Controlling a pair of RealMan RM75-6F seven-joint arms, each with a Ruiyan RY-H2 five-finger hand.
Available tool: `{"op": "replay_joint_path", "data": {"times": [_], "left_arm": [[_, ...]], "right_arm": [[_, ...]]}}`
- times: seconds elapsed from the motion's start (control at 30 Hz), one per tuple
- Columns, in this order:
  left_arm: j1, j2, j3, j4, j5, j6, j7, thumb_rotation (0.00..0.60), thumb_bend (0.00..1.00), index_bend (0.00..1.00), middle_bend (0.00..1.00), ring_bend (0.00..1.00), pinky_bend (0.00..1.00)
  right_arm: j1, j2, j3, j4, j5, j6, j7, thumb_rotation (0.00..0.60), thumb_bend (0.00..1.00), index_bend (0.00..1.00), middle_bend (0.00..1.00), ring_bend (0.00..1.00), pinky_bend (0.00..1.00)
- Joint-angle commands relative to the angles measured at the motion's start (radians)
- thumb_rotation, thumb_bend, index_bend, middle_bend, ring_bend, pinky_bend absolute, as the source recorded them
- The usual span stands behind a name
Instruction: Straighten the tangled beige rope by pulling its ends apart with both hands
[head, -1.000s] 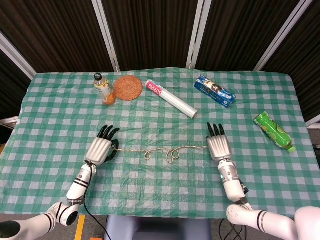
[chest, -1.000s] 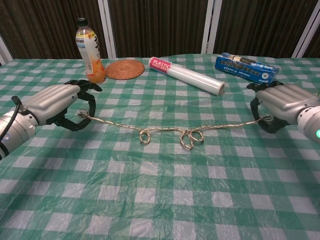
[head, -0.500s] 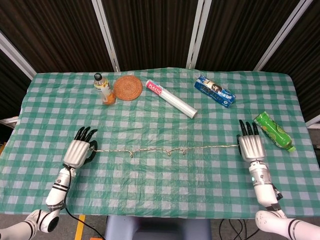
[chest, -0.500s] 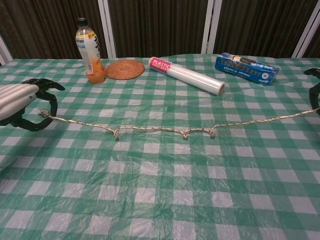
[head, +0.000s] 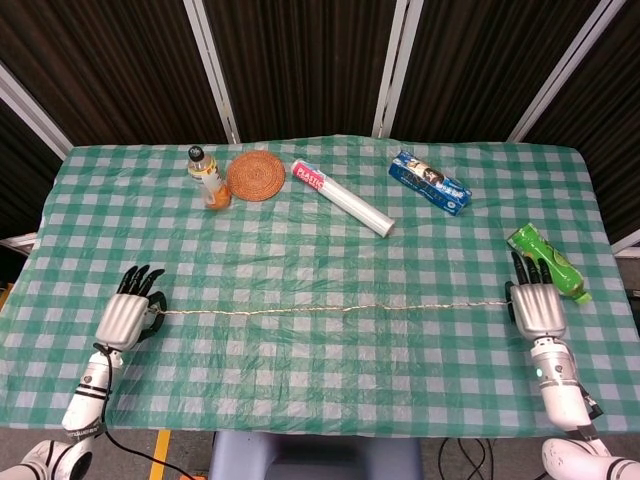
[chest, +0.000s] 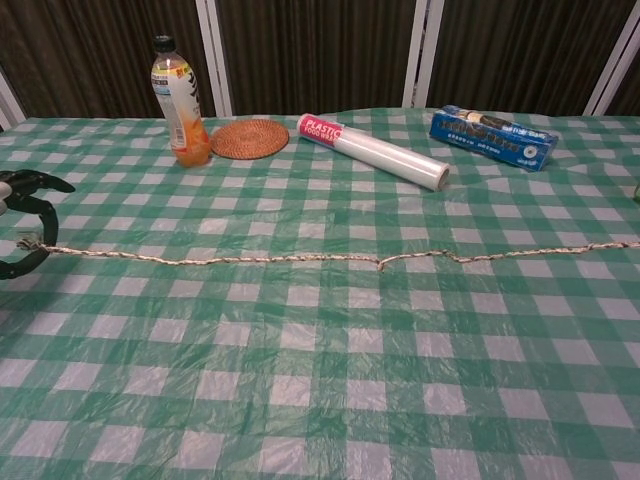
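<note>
The beige rope (head: 330, 310) lies almost straight across the checked tablecloth, running from left to right with only a small kink right of centre (chest: 385, 262). My left hand (head: 128, 316) pinches the rope's left end near the table's left side; only its dark fingers (chest: 22, 183) show at the edge of the chest view. My right hand (head: 538, 306) holds the rope's right end at the far right, just below the green bottle, and lies outside the chest view.
A green bottle (head: 546, 262) lies close beside my right hand. At the back stand an orange drink bottle (head: 208, 178), a woven coaster (head: 256, 175), a plastic wrap roll (head: 342, 197) and a blue box (head: 429, 182). The table's front edge (head: 320, 428) is near.
Both hands have moved further apart, left going left and right going right. The rope's loops have been pulled out into a nearly straight line.
</note>
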Motion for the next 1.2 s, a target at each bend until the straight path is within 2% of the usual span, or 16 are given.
{"op": "replay_joint_path", "data": {"times": [0.03,0.4,0.77,0.9,0.97,1.07,1.1,1.17,1.2], "left_arm": [[0.010,-0.005,-0.001,0.024,-0.006,-0.002,-0.012,0.600,0.46,0.62,0.12,0.00,0.03],[0.017,-0.051,-0.019,0.141,-0.038,-0.060,-0.055,0.600,0.46,0.62,0.12,0.00,0.03],[0.013,-0.085,-0.017,0.198,-0.022,-0.077,-0.090,0.600,0.46,0.61,0.12,0.00,0.03],[0.015,-0.091,-0.014,0.211,-0.021,-0.087,-0.097,0.600,0.46,0.58,0.12,0.00,0.03],[0.016,-0.093,-0.012,0.214,-0.019,-0.093,-0.102,0.600,0.46,0.55,0.12,0.00,0.03],[0.018,-0.091,-0.007,0.210,-0.017,-0.104,-0.113,0.600,0.46,0.46,0.11,0.00,0.03],[0.018,-0.089,-0.005,0.207,-0.016,-0.109,-0.116,0.600,0.46,0.38,0.10,0.00,0.03],[0.018,-0.081,0.002,0.196,-0.012,-0.123,-0.120,0.600,0.46,0.13,0.08,0.00,0.04],[0.018,-0.075,0.004,0.185,-0.012,-0.130,-0.124,0.600,0.45,0.05,0.07,0.00,0.04]], "right_arm": [[-0.010,-0.013,-0.002,0.027,-0.001,-0.006,0.019,0.600,0.61,0.73,0.05,0.00,0.00],[-0.021,-0.072,0.006,0.156,0.016,-0.058,0.064,0.600,0.61,0.73,0.05,0.00,0.00],[-0.024,-0.096,0.007,0.196,-0.004,-0.073,0.070,0.600,0.61,0.72,0.06,0.00,0.00],[-0.026,-0.102,0.007,0.203,-0.007,-0.078,0.065,0.600,0.61,0.67,0.06,0.00,0.00],[-0.027,-0.103,0.006,0.204,-0.004,-0.087,0.058,0.600,0.61,0.61,0.06,0.00,0.00],[-0.027,-0.104,0.006,0.204,-0.001,-0.095,0.049,0.600,0.61,0.49,0.06,0.00,0.00],[-0.027,-0.104,0.005,0.203,0.000,-0.099,0.045,0.600,0.61,0.45,0.06,0.00,0.00],[-0.026,-0.100,0.005,0.197,0.004,-0.111,0.035,0.600,0.61,0.36,0.05,0.00,0.00],[-0.026,-0.098,0.005,0.192,0.007,-0.116,0.030,0.600,0.61,0.33,0.04,0.00,0.00]]}}
